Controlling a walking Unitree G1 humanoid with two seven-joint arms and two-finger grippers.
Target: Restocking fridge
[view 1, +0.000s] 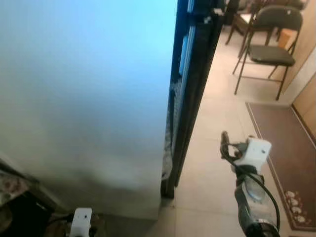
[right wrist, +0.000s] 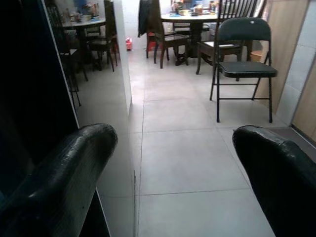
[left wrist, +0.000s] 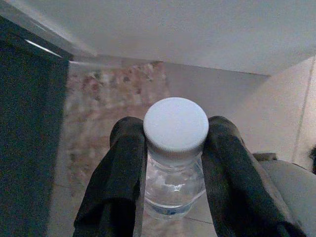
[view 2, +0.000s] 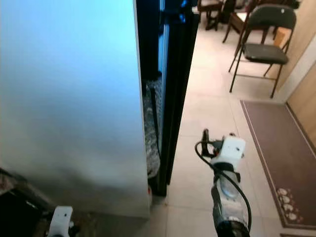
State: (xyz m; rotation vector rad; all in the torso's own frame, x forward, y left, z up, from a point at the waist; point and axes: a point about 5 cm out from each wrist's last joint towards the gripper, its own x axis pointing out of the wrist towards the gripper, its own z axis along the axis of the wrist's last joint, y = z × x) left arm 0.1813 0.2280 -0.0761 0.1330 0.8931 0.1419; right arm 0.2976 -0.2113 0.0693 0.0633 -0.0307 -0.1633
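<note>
- Right now my left gripper (left wrist: 173, 163) has its two black fingers (left wrist: 118, 182) pressed against the neck of a small clear plastic bottle with a white screw cap (left wrist: 176, 123), one finger on each side just under the cap.
- The bottle's long axis runs along my fingers, cap end toward my wrist camera and base pointing away, toward the speckled floor beyond it.
- My hold is only on the narrow neck, so I judge the bottle could swing or slip out if I lift or turn the arm sharply.
- My right gripper (right wrist: 173, 163) is spread wide and holds nothing; it is raised over the pale floor tiles (view 1: 212, 192), just right of the black edge of the fridge door (view 1: 190, 98).
- The big pale fridge door panel (view 1: 84, 89) stands close in front of me and blocks my left side; the gap beside it looks narrow.
- I think the risk is knocking the bottle or my left arm against that panel if I reach in before the opening is wider.
- A dark folding chair (view 1: 269, 44) and a brown rug (view 1: 286, 148) lie well off to my right.
</note>
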